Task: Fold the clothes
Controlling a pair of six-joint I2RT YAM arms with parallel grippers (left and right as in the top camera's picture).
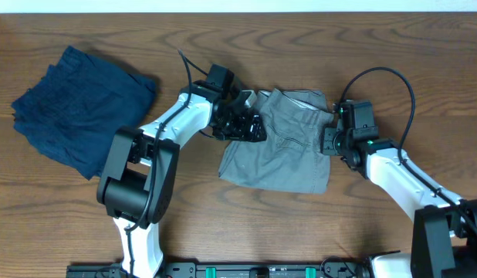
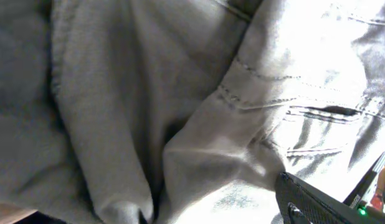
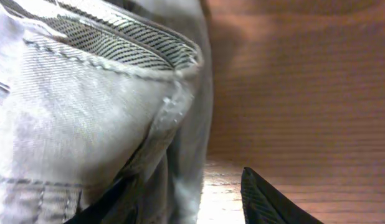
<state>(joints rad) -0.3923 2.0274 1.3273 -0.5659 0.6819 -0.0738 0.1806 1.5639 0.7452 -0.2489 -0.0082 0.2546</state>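
The light grey shorts (image 1: 281, 154) lie fairly flat at the table's middle, waistband toward the far side. My left gripper (image 1: 242, 123) is pressed into their left edge. In the left wrist view grey cloth (image 2: 180, 93) fills the frame and only one black finger (image 2: 308, 202) shows, set wide to the right, so the jaws look open. My right gripper (image 1: 329, 141) is at the shorts' right edge. In the right wrist view its fingers (image 3: 180, 199) are open astride the waistband corner (image 3: 86, 93). The dark navy garment (image 1: 80, 104) lies rumpled at the far left, untouched.
The wooden table (image 1: 238, 46) shows bare grain around both garments. The arm bases and a black rail (image 1: 262, 270) run along the front edge. The left arm's white links (image 1: 169, 123) reach between the navy garment and the shorts.
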